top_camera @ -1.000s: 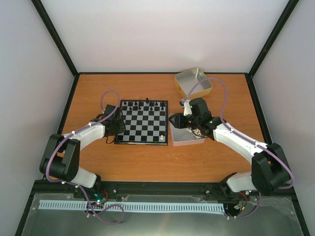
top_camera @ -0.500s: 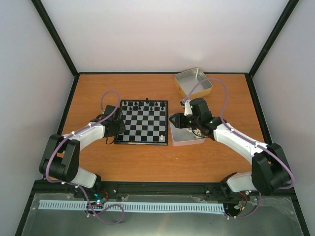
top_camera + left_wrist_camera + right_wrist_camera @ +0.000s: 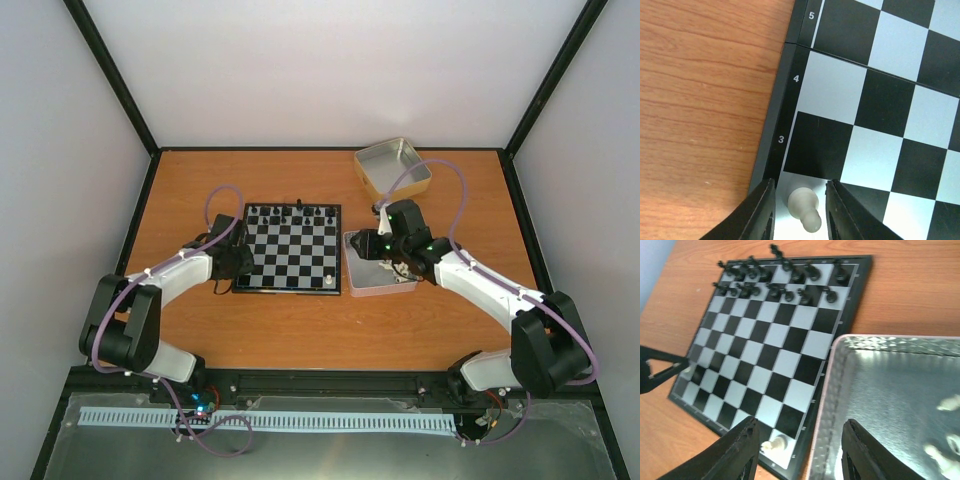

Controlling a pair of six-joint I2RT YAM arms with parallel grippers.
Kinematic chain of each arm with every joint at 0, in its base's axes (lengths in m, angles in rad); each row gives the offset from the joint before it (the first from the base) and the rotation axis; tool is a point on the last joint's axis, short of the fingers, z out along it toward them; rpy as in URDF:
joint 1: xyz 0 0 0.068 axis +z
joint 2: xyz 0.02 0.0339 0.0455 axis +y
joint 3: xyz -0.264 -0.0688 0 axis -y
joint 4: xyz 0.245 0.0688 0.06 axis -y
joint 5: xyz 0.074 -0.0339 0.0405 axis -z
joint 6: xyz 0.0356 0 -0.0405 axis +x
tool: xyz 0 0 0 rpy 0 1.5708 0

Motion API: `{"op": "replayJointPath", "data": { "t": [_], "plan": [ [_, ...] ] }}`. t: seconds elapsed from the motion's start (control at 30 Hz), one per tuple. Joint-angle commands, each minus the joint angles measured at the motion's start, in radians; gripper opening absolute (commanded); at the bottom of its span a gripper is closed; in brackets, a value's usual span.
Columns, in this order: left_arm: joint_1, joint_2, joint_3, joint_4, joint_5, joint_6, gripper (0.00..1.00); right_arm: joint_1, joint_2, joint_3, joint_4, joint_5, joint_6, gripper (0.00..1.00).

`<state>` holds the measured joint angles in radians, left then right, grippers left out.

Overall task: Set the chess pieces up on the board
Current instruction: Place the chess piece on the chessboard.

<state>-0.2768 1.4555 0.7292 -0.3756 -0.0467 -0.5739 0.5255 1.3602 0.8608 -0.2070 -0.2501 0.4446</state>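
Chess pieces [image 3: 331, 281] of the cream set are mere specks from the top camera: you can make out one on the near right corner of the board [image 3: 290, 250], a flat square of black and silvery checks in a black border. It lies on the orange wood-grain table [image 3: 300, 330], with black pieces [image 3: 290, 212] along its far edge. Two shallow square metal tins sit to its right, the near tin [image 3: 385, 285] just beside it and the far tin [image 3: 393, 170] well apart. Your left gripper [image 3: 240, 262] is at the board's left edge; your right gripper [image 3: 362, 245] hangs over the near tin's left rim. From the left wrist, one smooth, round-headed pawn [image 3: 804, 207] sits on the pale edge square below the numeral 3, between matte black fingers [image 3: 762, 220] parted slightly, with a sliver of board showing on each side of it; whether it stands upright you cannot tell. From the right wrist, the jaws are spread wide and empty above the board's corner and the tin's rolled rim. One cream piece sits on the corner square, three blurred ones lie in the brushed tin, and two rows of black pieces are too crowded to count.
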Motion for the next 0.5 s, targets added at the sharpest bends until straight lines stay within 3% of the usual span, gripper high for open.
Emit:
{"op": "replayJointPath", "data": {
  "t": [0.0,0.13,0.23,0.47],
  "plan": [
    [0.004,-0.048,0.067,-0.051,-0.004,0.011,0.31,-0.019,-0.025,0.001,-0.078,0.169,0.043,0.46],
    [0.004,-0.109,0.12,-0.106,-0.042,0.004,0.38,-0.043,-0.007,0.005,-0.169,0.341,0.066,0.46],
    [0.004,-0.171,0.151,-0.122,-0.048,0.018,0.41,-0.063,0.017,0.005,-0.213,0.383,0.061,0.46],
    [0.004,-0.307,0.144,-0.013,0.119,0.085,0.5,-0.068,0.149,0.085,-0.249,0.415,-0.003,0.45]
  ]
}}
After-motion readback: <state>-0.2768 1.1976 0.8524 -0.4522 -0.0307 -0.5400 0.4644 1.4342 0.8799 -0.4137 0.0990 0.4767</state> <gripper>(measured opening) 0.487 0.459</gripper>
